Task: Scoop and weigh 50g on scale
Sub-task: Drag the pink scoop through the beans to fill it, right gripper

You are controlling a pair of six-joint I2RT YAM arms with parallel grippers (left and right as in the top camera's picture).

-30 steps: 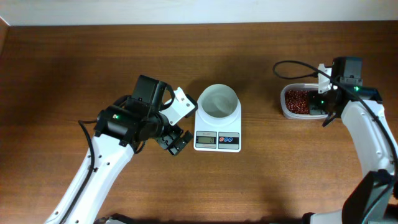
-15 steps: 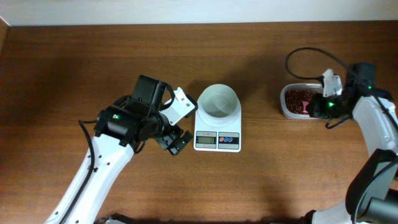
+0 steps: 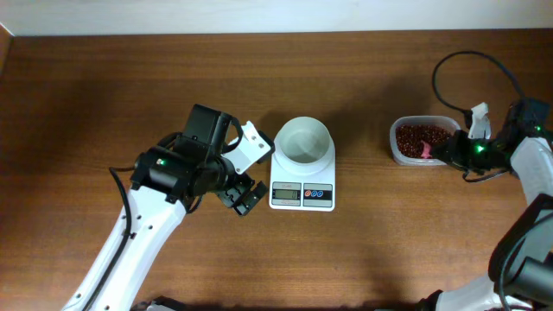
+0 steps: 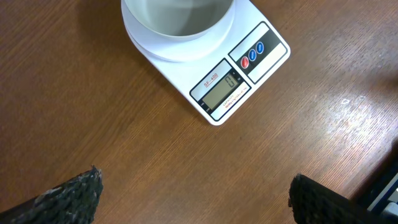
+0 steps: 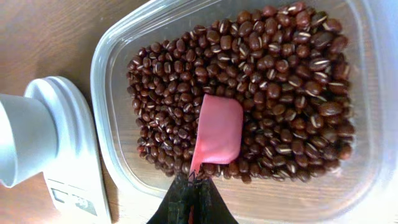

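Dark red-brown beans (image 5: 273, 93) fill a clear plastic tub (image 5: 109, 74) at the right side of the table (image 3: 389, 250). A pink scoop (image 5: 217, 134) lies on the heap, its visible face bare of beans. The right gripper (image 5: 191, 190) is clamped tight on the scoop's thin handle at the tub's rim. Well apart to the left, the white scale (image 3: 302, 195) carries an empty white cup (image 3: 302, 141) on its platform. Its display and red and blue buttons sit on the side away from the wall, and the reading is too small to make out. The left gripper (image 3: 249, 173) hangs just beside the scale with its jaws spread wide, holding nothing.

The work appears to be at the scooping step, since none of the beans has reached the cup. The next move likely calls for driving the scoop's lip under the beans and lifting it level. The load must then cross the open table to the cup without tilting. A heaped scoop could shed beans on the way, and small pours will probably be needed near the target weight.
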